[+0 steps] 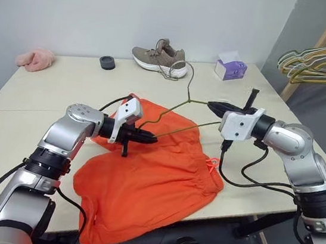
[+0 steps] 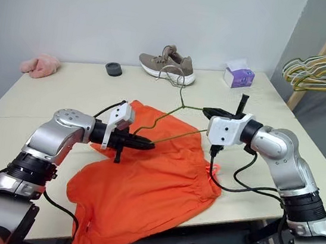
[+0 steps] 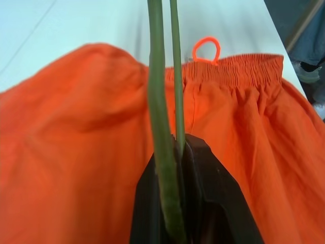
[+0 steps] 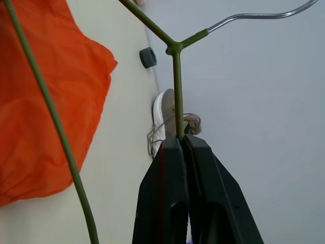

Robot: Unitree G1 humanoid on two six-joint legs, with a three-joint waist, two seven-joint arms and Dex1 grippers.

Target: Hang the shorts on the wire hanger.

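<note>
Shorts (image 1: 149, 183): orange, spread flat on the desk (image 1: 47, 86), lower edge draping over its near rim. Wire hanger (image 1: 179, 109): olive, held above the shorts. My left end effector (image 1: 151, 136) clenches one hanger corner over the shorts; my right end effector (image 1: 212, 107) clenches a shoulder near the hook, just past the shorts' waistband.

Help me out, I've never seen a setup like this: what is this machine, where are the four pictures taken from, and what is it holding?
It is a humanoid robot with two arms. Two pictures come from its head, looking down at a pale table; two come from cameras on its wrists. The left gripper and right gripper are each shut on the thin olive-green wire hanger, held above the bright orange fabric shorts lying on the table. Farther back sit a brown sneaker, a pink fluffy cloth and a purple tissue box.
</note>
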